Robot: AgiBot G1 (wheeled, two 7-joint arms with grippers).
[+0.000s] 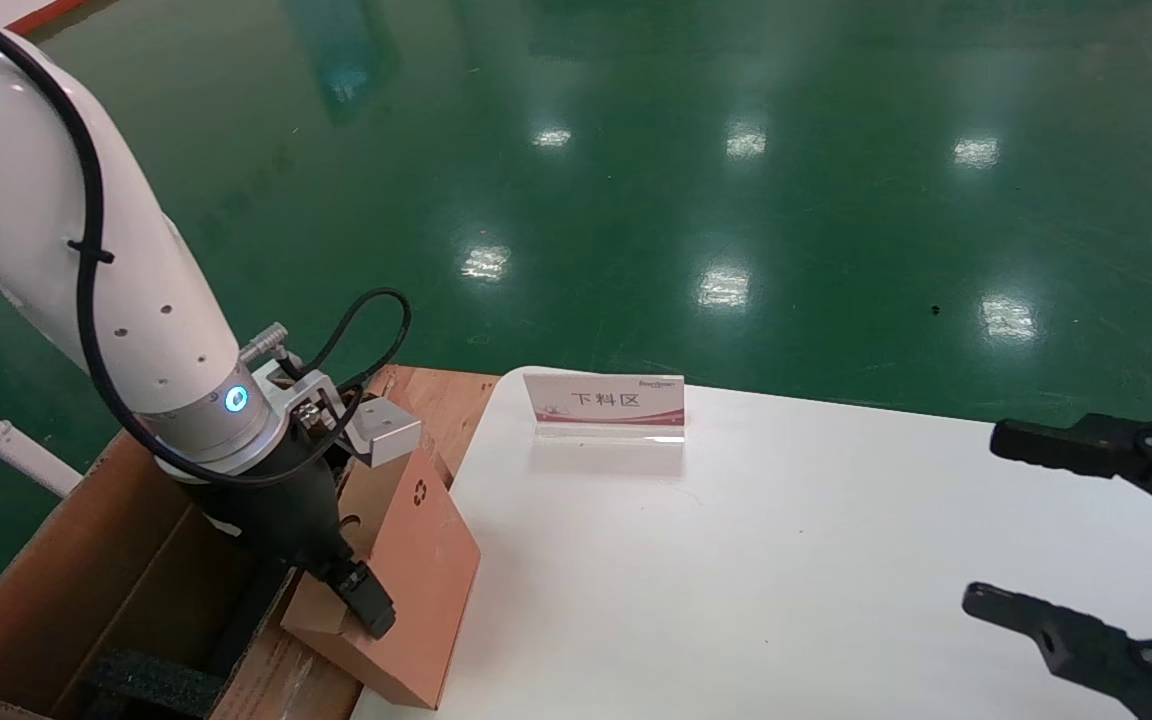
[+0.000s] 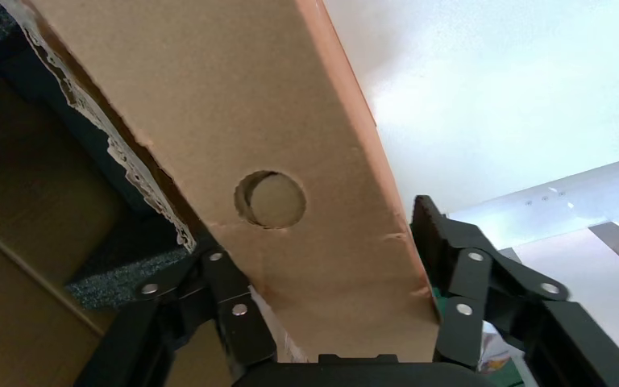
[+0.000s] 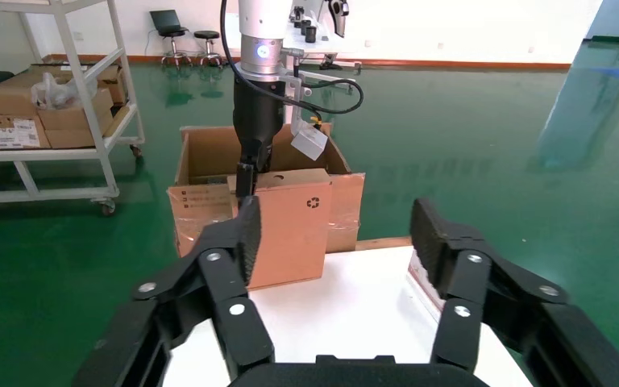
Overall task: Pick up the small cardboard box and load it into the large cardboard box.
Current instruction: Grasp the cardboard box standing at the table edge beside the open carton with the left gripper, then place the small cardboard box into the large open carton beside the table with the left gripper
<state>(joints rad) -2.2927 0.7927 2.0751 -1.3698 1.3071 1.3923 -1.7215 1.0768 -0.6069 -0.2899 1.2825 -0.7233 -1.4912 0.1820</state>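
Note:
The small cardboard box (image 1: 426, 560) is tilted at the white table's left edge, leaning over the large cardboard box's near flap. Its recycling symbol faces the table, and its round finger hole (image 2: 270, 199) shows in the left wrist view. My left gripper (image 1: 351, 590) is closing on the small cardboard box (image 2: 234, 97), one finger on each side; the head view shows only one finger. The large cardboard box (image 1: 66, 560) stands open to the left, its rim above table level, with black foam (image 1: 151, 680) inside. My right gripper (image 1: 984, 518) hangs open over the table's right side, holding nothing.
A small acrylic sign (image 1: 604, 400) stands at the far edge of the white table (image 1: 736, 560). Green floor surrounds the table. In the right wrist view, a white shelf cart (image 3: 48, 97) with cartons stands beyond the large cardboard box (image 3: 209, 149).

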